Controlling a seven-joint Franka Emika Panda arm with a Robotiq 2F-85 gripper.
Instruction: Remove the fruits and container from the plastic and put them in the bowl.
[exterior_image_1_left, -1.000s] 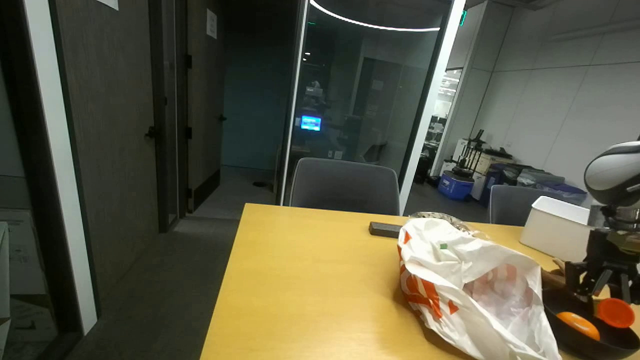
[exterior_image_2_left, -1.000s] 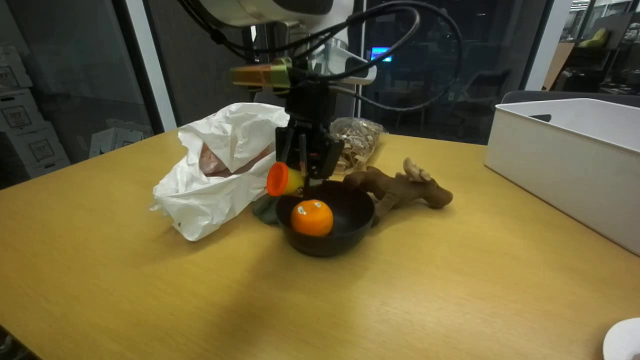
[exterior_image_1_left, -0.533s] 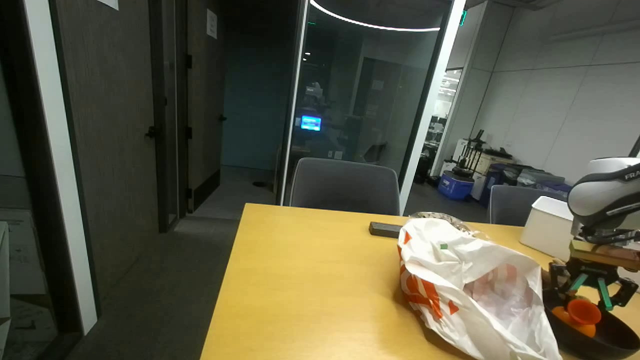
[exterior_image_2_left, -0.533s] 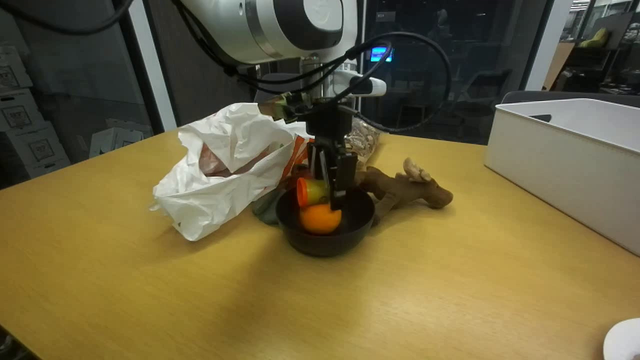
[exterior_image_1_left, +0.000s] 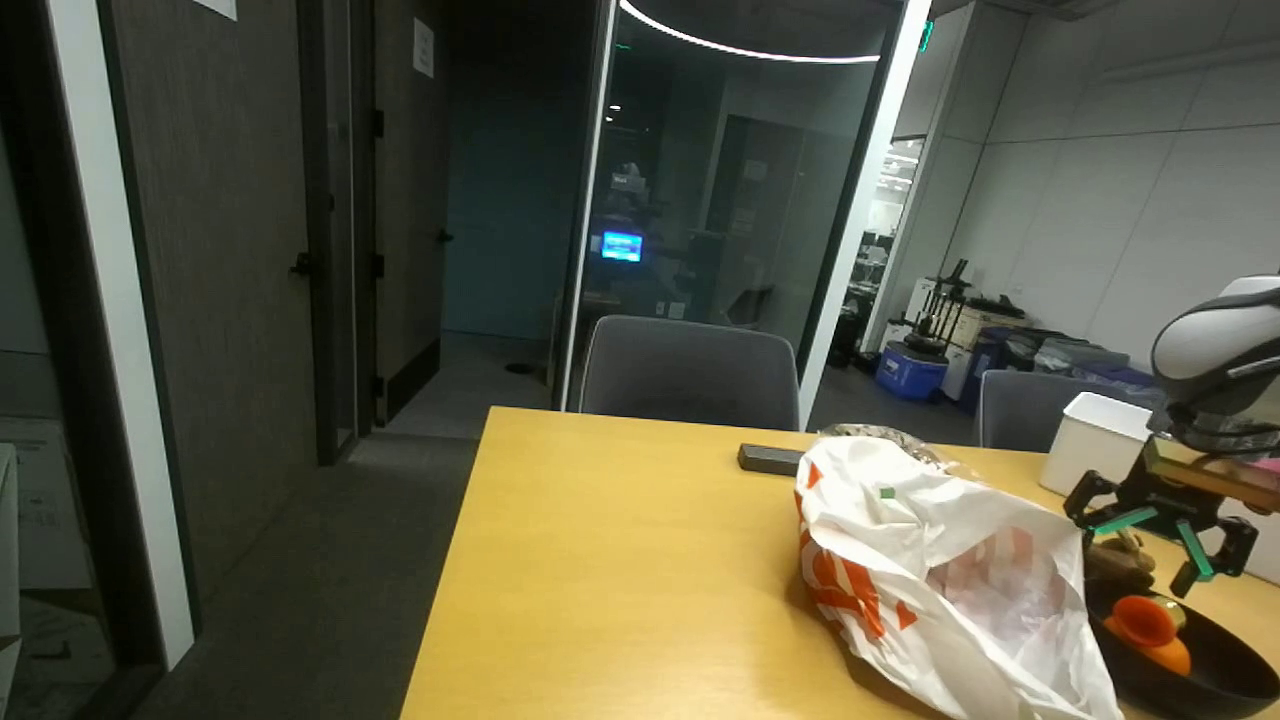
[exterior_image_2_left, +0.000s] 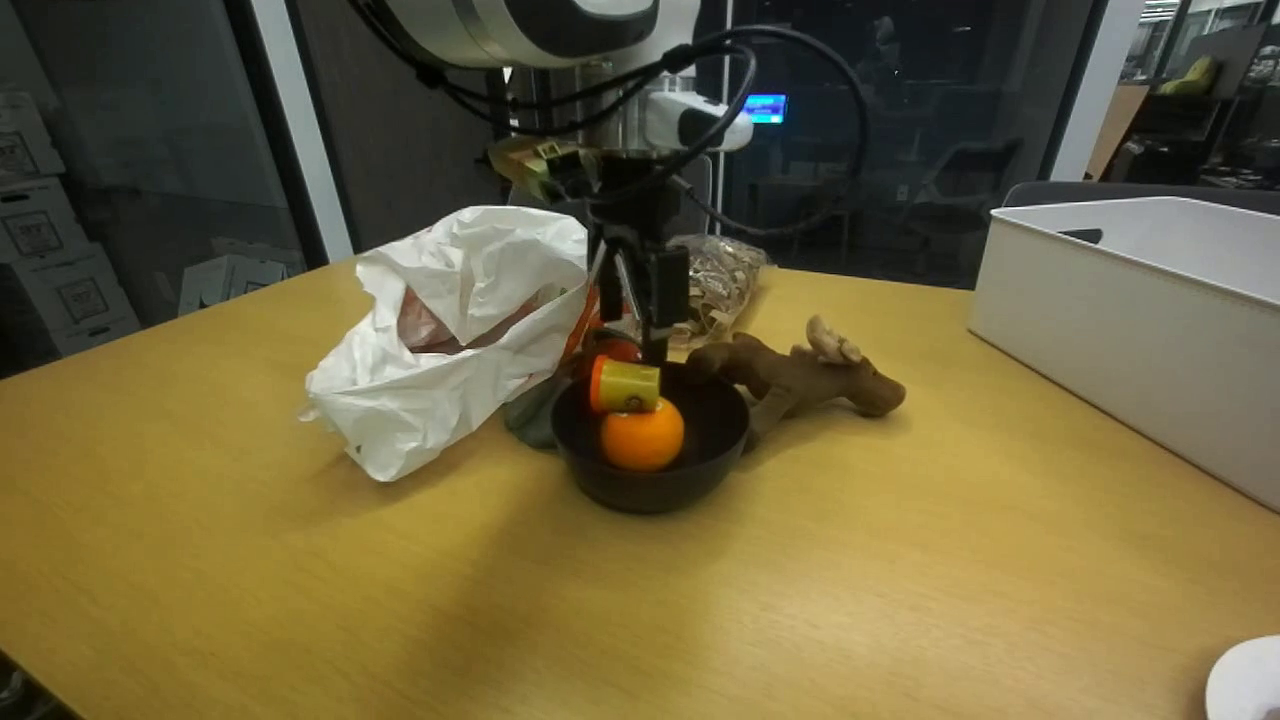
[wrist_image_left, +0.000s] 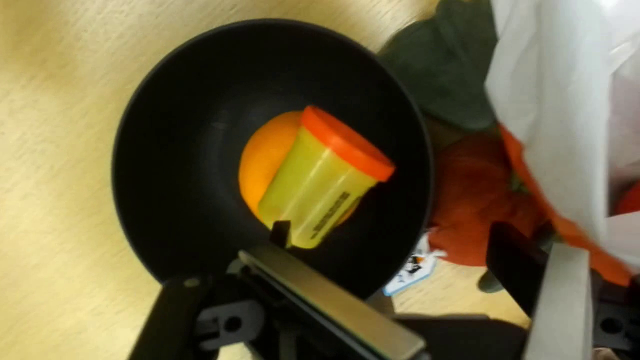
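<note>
Gripper (wrist_image_left: 392, 232) hangs above the dark bowl (wrist_image_left: 180, 150), its jaws spread wide. Inside the bowl a yellow container (wrist_image_left: 320, 185) with an orange end lies on its side over an orange fruit (exterior_image_2_left: 643, 440), the pair showing in both exterior views. White plastic bag (exterior_image_2_left: 400, 400) slumps open-mouthed on the yellow table (exterior_image_2_left: 850, 580) near the bowl; brown plush toy (exterior_image_2_left: 800, 380) just beside the bowl, white bin (exterior_image_2_left: 1100, 320) well apart.
</note>
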